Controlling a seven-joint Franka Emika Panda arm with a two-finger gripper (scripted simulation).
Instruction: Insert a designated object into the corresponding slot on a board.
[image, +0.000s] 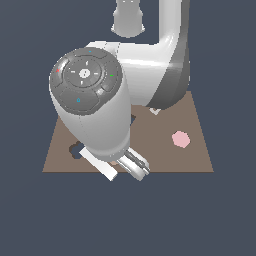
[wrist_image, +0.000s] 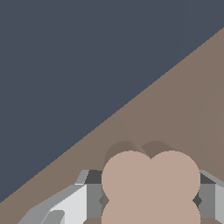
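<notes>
In the wrist view, my gripper (wrist_image: 151, 202) is shut on the tan four-lobed piece (wrist_image: 151, 186), with grey fingers (wrist_image: 93, 200) on either side of it. The piece hangs just above the brown board (wrist_image: 192, 113), near the board's edge, and casts a shadow on it. In the exterior view the gripper (image: 125, 168) is low over the board's near edge (image: 200, 160), and only a sliver of the tan piece (image: 114, 163) shows. Part of a dark recess (image: 76, 150) shows to the left of the arm. Its outline is mostly hidden, so I cannot tell whether it is the four-lobed slot.
A pink hexagon (image: 180, 139) lies on the board towards the exterior view's right. A small pale piece (image: 155, 111) peeks out by the arm at the back. The bulky arm (image: 95, 100) hides the board's middle. Dark floor surrounds the board.
</notes>
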